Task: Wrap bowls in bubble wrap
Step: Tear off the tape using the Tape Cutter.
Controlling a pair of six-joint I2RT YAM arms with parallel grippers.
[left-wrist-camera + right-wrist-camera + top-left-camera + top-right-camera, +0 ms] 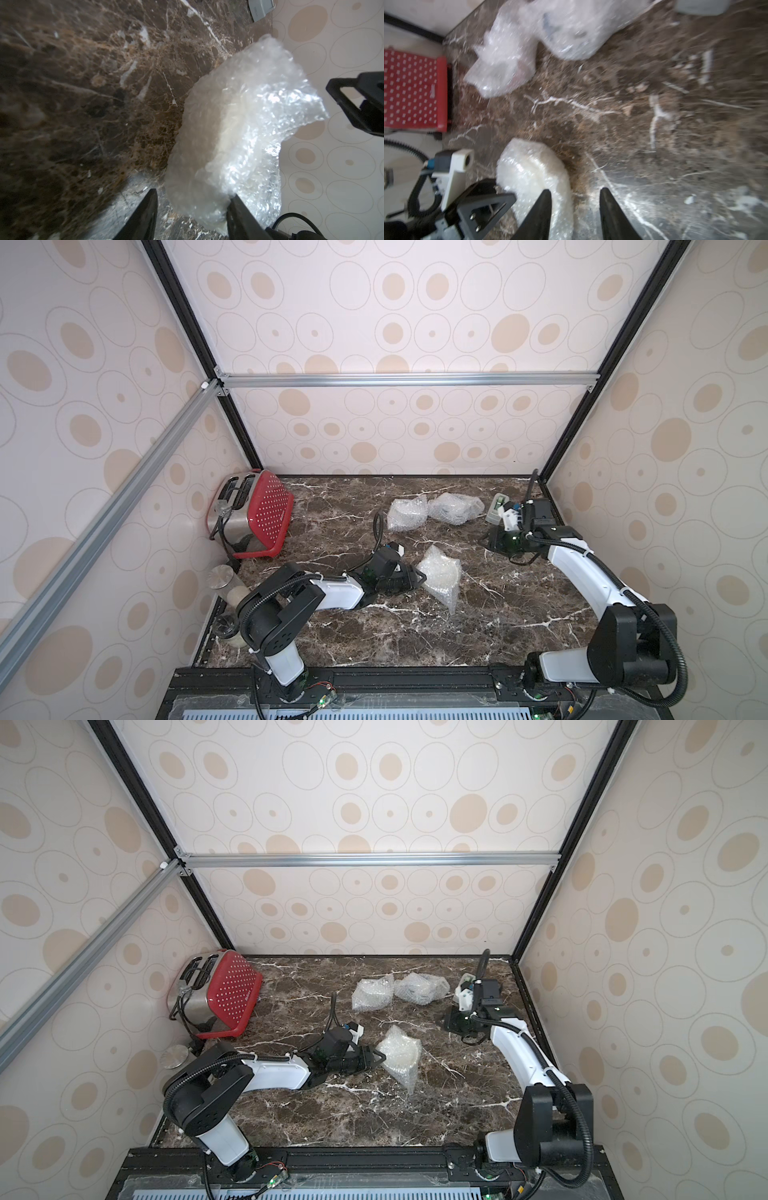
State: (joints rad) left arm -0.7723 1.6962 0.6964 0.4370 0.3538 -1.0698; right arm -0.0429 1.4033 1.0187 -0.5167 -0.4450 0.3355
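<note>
Bowl (448, 576), cream, lay bundled in wrap (439, 589) near the table's (415, 639) middle. The left gripper (420, 577) stood half open around the wrap's edge, one finger (239, 209) touching it. A second bundle (407, 512) and a third bundle (455, 508) lay side by side by the back edge. The right gripper (575, 195), jaws apart and empty, hung near the right edge. One toaster (232, 510) filled the back left corner. Two jars (226, 578) stood along the left edge.

The left arm (336, 593) lies low, elbow bent, forearm reaching toward the middle – left gripper (419, 577) turned on its side, jaws half apart, whether they pinch unclear. Farther back the right arm (577, 568) stretches out, wrist bent inward – right gripper (574, 192) pointing left, jaws parted
</note>
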